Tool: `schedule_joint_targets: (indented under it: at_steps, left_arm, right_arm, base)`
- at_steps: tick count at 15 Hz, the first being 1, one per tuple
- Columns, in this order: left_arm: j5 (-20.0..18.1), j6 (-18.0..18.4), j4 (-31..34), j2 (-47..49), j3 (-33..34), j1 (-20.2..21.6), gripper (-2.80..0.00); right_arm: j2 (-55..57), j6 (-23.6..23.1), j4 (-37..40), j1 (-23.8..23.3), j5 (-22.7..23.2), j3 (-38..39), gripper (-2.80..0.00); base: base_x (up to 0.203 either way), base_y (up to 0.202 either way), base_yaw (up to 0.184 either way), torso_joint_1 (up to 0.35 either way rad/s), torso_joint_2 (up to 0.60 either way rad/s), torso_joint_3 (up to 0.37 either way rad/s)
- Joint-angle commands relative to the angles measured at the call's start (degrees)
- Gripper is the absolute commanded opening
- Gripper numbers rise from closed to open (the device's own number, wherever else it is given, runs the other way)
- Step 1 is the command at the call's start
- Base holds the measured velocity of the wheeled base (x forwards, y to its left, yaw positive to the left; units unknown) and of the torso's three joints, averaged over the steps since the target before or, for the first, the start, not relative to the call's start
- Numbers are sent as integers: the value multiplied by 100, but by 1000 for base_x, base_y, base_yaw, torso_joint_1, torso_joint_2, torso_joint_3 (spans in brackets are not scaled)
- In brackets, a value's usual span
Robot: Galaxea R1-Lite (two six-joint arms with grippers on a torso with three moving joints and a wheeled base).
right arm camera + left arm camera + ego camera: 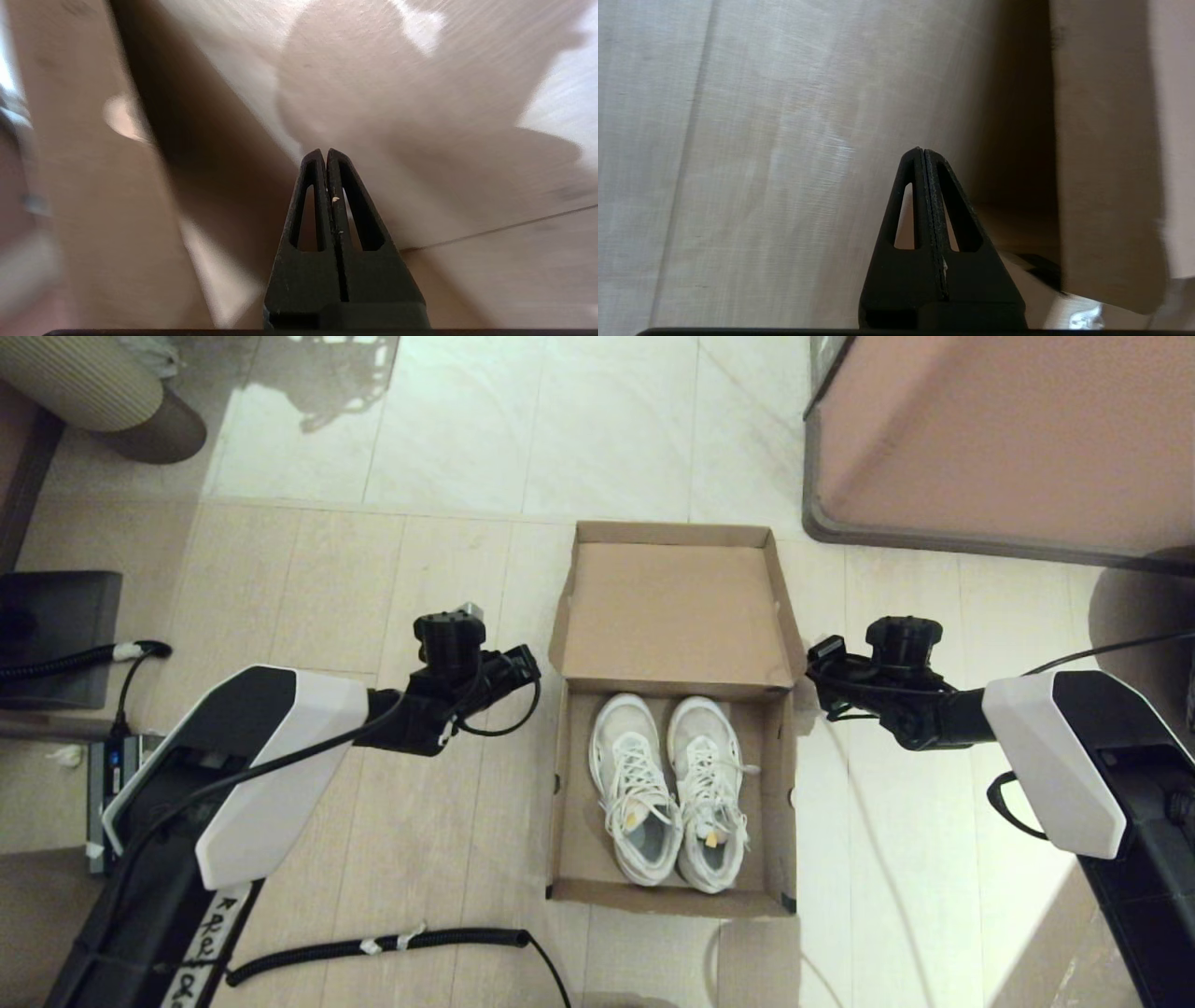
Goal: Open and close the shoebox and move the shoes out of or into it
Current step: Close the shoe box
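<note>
We see the shoebox (674,709) on the floor (308,588) at the centre of the head view, its lid (674,611) swung fully open toward twelve o'clock so the bare cardboard inside faces up. The shoes (670,789) lie side by side in the box's tray, toes toward twelve o'clock and heels toward six, with the laces up and the tan-yellow insoles just showing at the heel openings. The two shoes touch or nearly touch along their inner sides, and bare cardboard shows on either side of them.

We find the left gripper (923,154) at about nine o'clock from the box, just outside its left wall and near the hinge line. Its fingers are pressed together with nothing between them. In the left wrist view the outer cardboard wall (1106,163) stands close beside the fingertips, but we cannot say that they touch it.

The right gripper (325,153) sits at about three o'clock from the box, just beside the right wall at the same level. Its fingers are likewise pressed together and empty. The box wall (93,186) runs alongside in the right wrist view.

A black coiled cable (373,945) lies on the floor at about seven o'clock from the box.
</note>
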Motion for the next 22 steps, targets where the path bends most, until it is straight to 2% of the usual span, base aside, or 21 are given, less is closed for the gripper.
schedule_joint_targets:
  at_steps: [1,3,5,8,14,17,20,22]
  left_arm:
    - [-1,-17,-7,-28,1,-30,-280]
    - [8,-12,-2,-28,1,-42,-280]
    - [8,-16,2,-28,1,-45,-280]
    - [8,-8,2,-19,5,-45,-280]
    - [8,-17,2,16,28,-133,-280]
    - [8,-17,7,25,28,-142,-280]
    - [-1,-17,6,42,28,-151,-280]
    - [-1,-17,2,42,28,-151,-280]
  right_arm:
    - [-7,782,-197,0,25,-2,-280]
    - [-45,1373,-320,0,220,-2,-280]
    - [-85,1776,-608,0,434,-2,-280]
    - [-84,1920,-714,0,977,-2,-280]
    - [52,2054,-728,0,1615,-2,-280]
    - [62,2507,-742,-3,1818,-2,-280]
    - [65,2749,-992,0,2183,-2,-280]
    - [51,3177,-1332,0,2347,-2,-280]
  base:
    - [0,0,0,0,0,0]
    - [0,0,0,0,0,0]
    - [0,0,0,0,0,0]
    - [0,0,0,0,0,0]
    - [0,0,0,0,0,0]
    - [0,0,0,0,0,0]
    - [0,0,0,0,0,0]
    - [0,0,0,0,0,0]
